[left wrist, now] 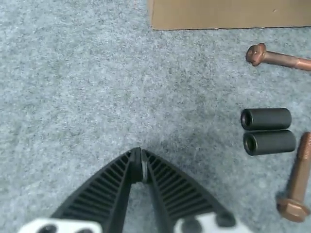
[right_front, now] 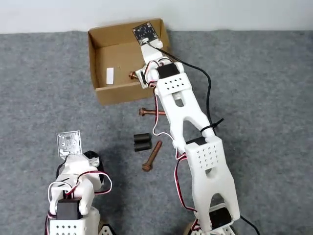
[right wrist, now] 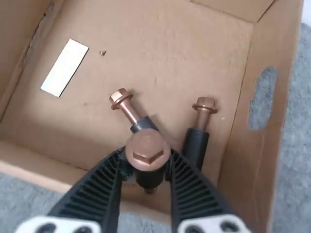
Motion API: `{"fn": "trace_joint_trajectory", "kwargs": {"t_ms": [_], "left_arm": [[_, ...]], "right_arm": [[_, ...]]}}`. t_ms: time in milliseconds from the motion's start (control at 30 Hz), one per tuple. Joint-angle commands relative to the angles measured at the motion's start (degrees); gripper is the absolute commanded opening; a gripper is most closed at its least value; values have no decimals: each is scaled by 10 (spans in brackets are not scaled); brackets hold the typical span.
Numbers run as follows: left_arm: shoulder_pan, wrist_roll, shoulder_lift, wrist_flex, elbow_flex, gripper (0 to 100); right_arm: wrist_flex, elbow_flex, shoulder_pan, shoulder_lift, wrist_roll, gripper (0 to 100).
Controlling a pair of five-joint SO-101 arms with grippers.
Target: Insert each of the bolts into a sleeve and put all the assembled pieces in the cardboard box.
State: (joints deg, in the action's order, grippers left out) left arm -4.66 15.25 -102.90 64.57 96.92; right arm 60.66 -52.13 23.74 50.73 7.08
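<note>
Hanging just inside the near wall of the cardboard box (right wrist: 194,53), an assembled piece (right wrist: 147,151) is clamped by the right gripper (right wrist: 147,162), whose jaws are narrowed around it. Its long axis is held nearly upright, bolt head toward the wrist, with the box floor directly beneath, so only a release seems needed. A first finished piece (right wrist: 127,110) and a second finished piece (right wrist: 199,131) are lying close beside the drop point. The left gripper (left wrist: 141,165) is pressed closed and empty, nearer the loose sleeves (left wrist: 266,119) and loose bolts (left wrist: 295,179) laid on the grey mat (right_front: 254,88).
</note>
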Motion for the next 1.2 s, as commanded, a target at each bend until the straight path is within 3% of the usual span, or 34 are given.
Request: {"fn": "trace_joint_trajectory", "kwargs": {"t_ms": [0, 267, 367, 567, 700, 800, 1000, 1167], "left_arm": [[1, 3, -1, -12, -4, 6], [-1, 3, -1, -13, -4, 6], [-2, 4, -1, -13, -4, 6], [-3, 4, -1, -14, -4, 6], [-3, 4, -1, -14, -4, 6], [-3, 4, -1, -14, -4, 6], [-4, 4, -1, -14, -4, 6], [-23, 4, -1, -16, -4, 6]], "right_arm": [[45, -37, 0, -9, 5, 124], [102, -93, 1, -24, 4, 139], [160, -140, 4, -28, 4, 125], [299, -287, 7, -23, 4, 5], [412, -344, 19, -25, 6, 18], [423, -353, 27, -34, 4, 18], [424, -265, 49, -91, 6, 17], [423, -56, 68, -202, 8, 22]]}}
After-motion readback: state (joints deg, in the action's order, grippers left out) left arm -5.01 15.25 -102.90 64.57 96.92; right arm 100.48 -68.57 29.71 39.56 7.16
